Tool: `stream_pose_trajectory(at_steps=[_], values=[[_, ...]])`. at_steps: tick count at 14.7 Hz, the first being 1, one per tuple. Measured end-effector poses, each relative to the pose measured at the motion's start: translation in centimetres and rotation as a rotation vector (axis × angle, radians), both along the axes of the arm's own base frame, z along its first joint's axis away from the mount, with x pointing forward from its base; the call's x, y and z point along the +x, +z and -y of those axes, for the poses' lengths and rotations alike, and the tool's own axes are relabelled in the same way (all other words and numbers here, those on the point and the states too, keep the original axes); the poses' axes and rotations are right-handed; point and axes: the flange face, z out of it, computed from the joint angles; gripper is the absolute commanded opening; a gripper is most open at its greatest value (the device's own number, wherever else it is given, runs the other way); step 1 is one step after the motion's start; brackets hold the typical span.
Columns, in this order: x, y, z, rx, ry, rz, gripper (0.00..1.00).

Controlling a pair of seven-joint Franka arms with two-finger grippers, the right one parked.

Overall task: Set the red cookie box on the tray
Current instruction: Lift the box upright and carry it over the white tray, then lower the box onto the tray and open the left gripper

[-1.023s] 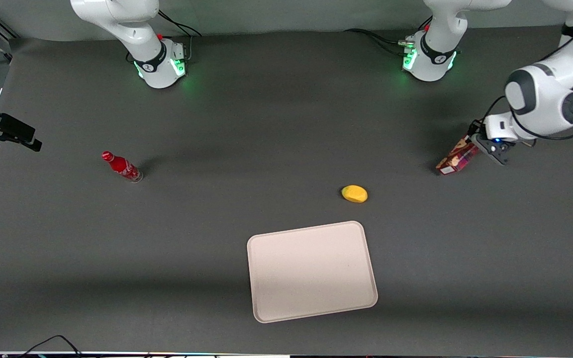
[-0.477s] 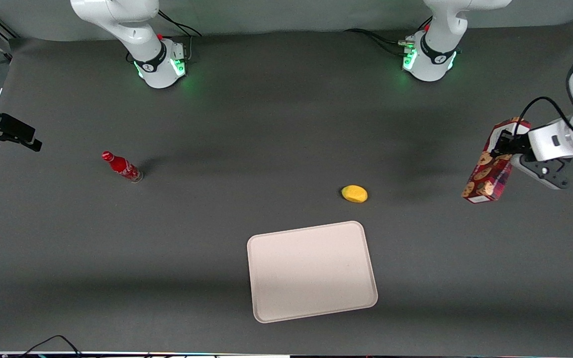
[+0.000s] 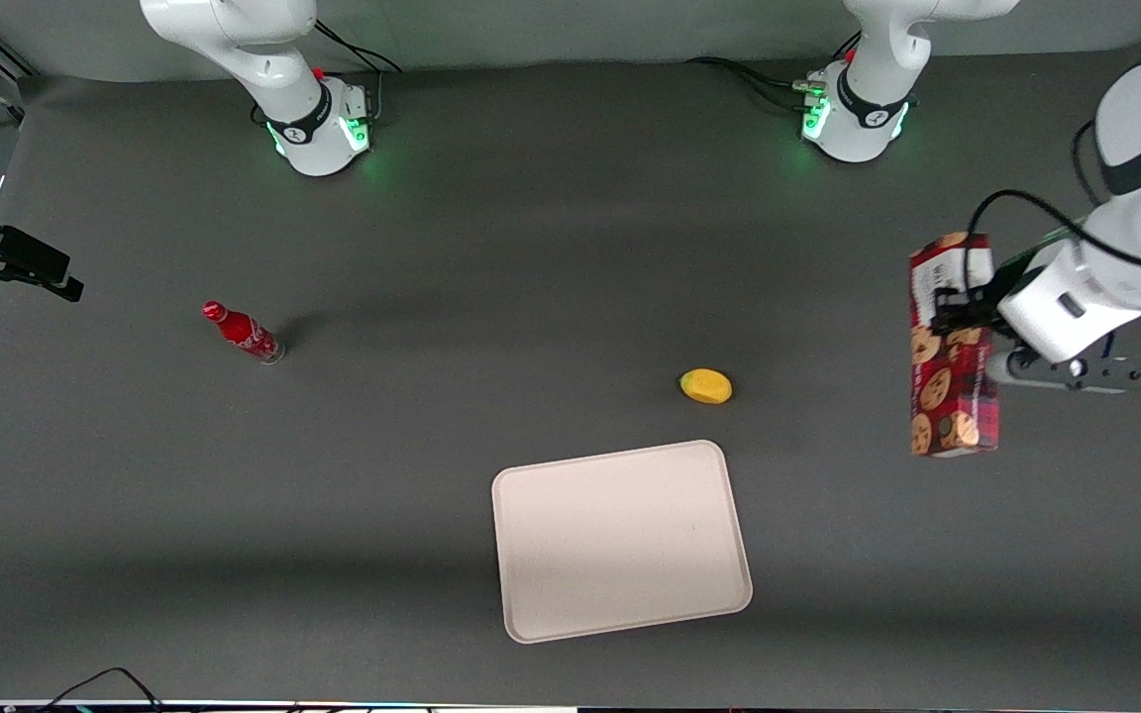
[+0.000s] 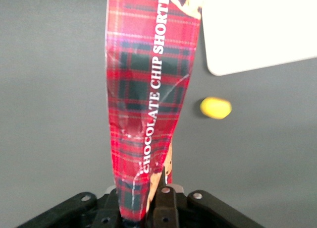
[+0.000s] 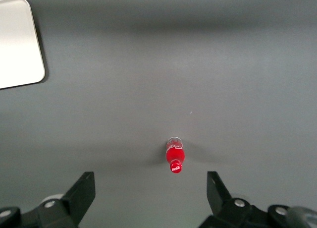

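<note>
- Carrying the box is the step I am in now; it hangs in the air at my end of the table, clear of the surface.
- My gripper is closed on the box near one end. In the wrist view the fingers press the carton so that it looks a little squeezed there.
- From my grip the box reaches out long, and its free end points toward the tray.
- The tray lies flat and bare, nearer to the front camera than the box and well apart from it, more toward the middle of the table.
- A yellow thing sits on the table behind the tray in the front view, near the tray's corner.
- Next I think I must bring the box over the tray, passing beside the yellow thing, then lower it.
- The box is long and held at one end only, so I judge it could swing or slip; a slow move is safer, and I should open only when it rests on the tray.
</note>
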Motion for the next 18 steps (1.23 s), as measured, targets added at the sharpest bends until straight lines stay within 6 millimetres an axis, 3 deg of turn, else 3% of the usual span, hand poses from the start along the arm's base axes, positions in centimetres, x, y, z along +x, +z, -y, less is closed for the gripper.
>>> stream_pose_trajectory(at_steps=[3,5,9,13,15,18], values=[[3.2,-0.4,3.4,-0.004,0.131,0.002,0.00],[5.8,-2.5,5.4,-0.024,0.193,0.016,0.00],[10.4,-11.7,10.8,-0.080,0.285,0.042,0.00],[11.5,-20.6,16.8,-0.059,0.317,0.087,0.00],[11.7,-24.7,18.2,-0.062,0.312,0.095,0.00],[11.7,-31.0,18.9,-0.043,0.287,0.103,0.00]])
